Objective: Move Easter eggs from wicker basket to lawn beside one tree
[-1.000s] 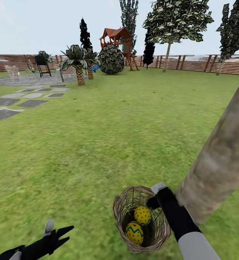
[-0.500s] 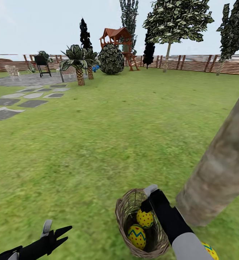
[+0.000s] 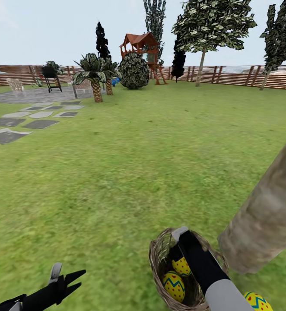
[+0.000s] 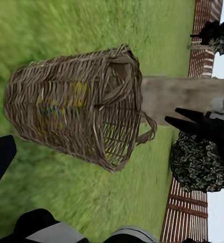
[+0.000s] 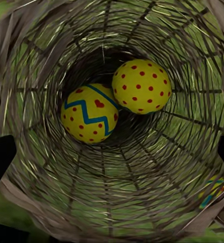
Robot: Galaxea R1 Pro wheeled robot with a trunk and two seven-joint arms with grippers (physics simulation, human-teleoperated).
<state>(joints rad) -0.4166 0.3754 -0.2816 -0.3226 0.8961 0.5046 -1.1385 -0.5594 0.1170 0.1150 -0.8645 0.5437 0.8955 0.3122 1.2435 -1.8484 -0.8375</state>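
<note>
The brown wicker basket (image 3: 160, 259) stands on the lawn (image 3: 130, 172) just left of the thick pale tree trunk (image 3: 268, 216). Two yellow Easter eggs lie inside it, one red-dotted (image 5: 141, 86) and one with a blue zigzag (image 5: 89, 114); the same eggs, dotted (image 3: 182, 266) and zigzag (image 3: 174, 286), also show in the head view. A third egg (image 3: 258, 302) lies on the grass by the trunk's foot. My right gripper (image 5: 113, 154) is above the basket mouth, open, short of the eggs. My left gripper (image 3: 76, 279) hovers open over the grass to the basket's left. The left wrist view has the basket (image 4: 76, 111) side-on.
Grey paving slabs (image 3: 13, 123) lie far left. Short palms (image 3: 95, 75), a round bush (image 3: 133, 70) and a wooden play tower (image 3: 141, 45) stand at the back before the slatted fence (image 3: 238, 75). Thin-trunked trees (image 3: 201, 65) line the far right.
My right gripper stayed above the basket's mouth. The view shifted, so basket and trunk sit further right, and the egg on the grass came into sight.
</note>
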